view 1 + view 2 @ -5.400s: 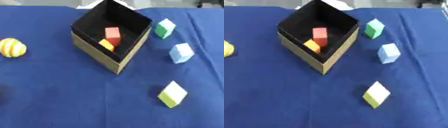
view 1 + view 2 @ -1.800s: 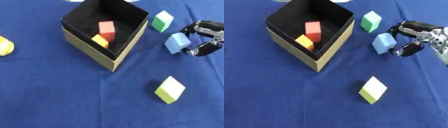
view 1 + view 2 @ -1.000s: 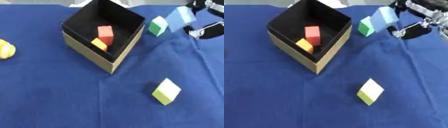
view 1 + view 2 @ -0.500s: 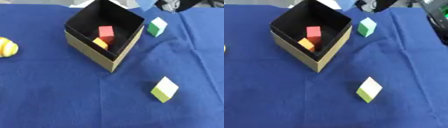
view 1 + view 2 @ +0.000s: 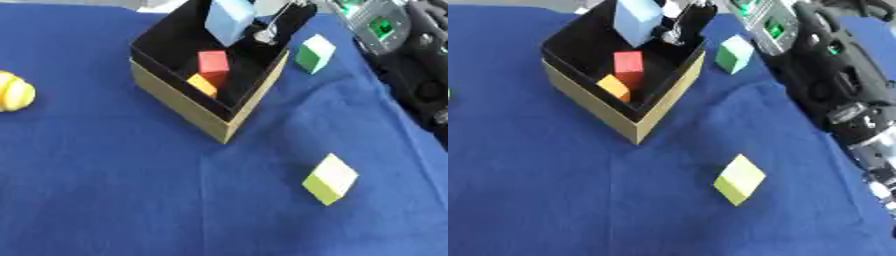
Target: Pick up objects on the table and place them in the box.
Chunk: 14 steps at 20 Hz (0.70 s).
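An open box (image 5: 179, 102) with tan walls and a black inside stands at the upper middle of the blue table. A red block (image 5: 213, 63) and an orange block (image 5: 202, 85) lie inside it. My right hand (image 5: 273, 22) reaches in from the upper right over the box's far corner, shut on a light blue block (image 5: 229, 20) that hangs above the box's opening. A green block (image 5: 314, 53) sits just right of the box. A yellow-green block (image 5: 331, 178) lies on the cloth at the lower right. A yellow striped ball (image 5: 15, 91) rests at the left edge.
My right arm (image 5: 833, 85), black with a small green-lit panel, fills the right side above the table. The blue cloth (image 5: 131, 190) stretches in front of the box.
My right hand has taken the light blue block from the table right of the box, lifted it and carried it left to above the box. The view has shifted a little.
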Available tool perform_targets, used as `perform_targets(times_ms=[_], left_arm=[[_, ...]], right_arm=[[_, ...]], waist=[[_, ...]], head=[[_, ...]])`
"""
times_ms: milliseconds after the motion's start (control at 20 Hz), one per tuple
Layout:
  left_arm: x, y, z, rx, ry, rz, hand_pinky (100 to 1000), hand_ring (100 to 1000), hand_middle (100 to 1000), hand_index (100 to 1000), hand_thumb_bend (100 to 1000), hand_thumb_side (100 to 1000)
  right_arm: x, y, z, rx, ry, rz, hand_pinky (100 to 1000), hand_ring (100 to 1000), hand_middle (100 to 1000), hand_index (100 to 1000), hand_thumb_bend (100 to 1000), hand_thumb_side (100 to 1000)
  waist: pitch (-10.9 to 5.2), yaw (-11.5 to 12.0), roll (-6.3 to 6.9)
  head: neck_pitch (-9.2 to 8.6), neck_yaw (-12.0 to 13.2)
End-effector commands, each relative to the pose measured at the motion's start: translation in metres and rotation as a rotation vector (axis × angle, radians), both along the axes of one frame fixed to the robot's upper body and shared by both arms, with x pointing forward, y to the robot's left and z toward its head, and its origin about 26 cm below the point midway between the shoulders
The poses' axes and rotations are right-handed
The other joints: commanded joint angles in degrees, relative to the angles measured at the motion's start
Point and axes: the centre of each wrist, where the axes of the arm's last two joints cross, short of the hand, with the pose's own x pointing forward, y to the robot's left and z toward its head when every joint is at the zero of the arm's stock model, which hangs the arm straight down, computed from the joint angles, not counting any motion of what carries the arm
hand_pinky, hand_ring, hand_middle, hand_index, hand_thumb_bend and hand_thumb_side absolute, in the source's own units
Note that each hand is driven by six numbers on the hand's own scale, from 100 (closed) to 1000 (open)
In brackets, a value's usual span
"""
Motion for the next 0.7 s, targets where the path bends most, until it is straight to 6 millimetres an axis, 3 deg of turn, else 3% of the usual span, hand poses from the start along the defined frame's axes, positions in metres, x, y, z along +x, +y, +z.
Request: perform_targets(times_ms=[50,150,250,700], left_arm=[[-0.002,-0.001,0.010,0.020,-0.031,-0.014,819,854,839,896,258,741],[-0.002,-0.001,0.010,0.018,-0.032,-0.014,818,854,839,896,259,741],[-0.002,-0.001,0.010,0.017,-0.033,-0.015,817,854,839,896,259,740],[-0.002,-0.001,0.011,0.017,-0.036,-0.014,817,853,838,896,264,736]], right_arm=[[0.003,0.000,0.007,-0.037,-0.031,-0.011,843,790,659,735,136,122],[0.005,0.001,0.005,-0.051,-0.027,-0.008,867,863,767,831,139,242],[0.005,0.002,0.005,-0.062,-0.019,-0.004,883,899,835,878,142,281],[0.001,0.001,0.016,-0.063,-0.033,-0.003,888,913,861,898,158,250]], waist=[[-0.98,0.12,0.22],[-0.76,0.08,0.24],[-0.62,-0.04,0.28],[-0.71,-0.88,0.47]], head=[[-0.28,-0.34],[-0.27,-0.31],[-0.22,-0.23],[0.23,0.15]])
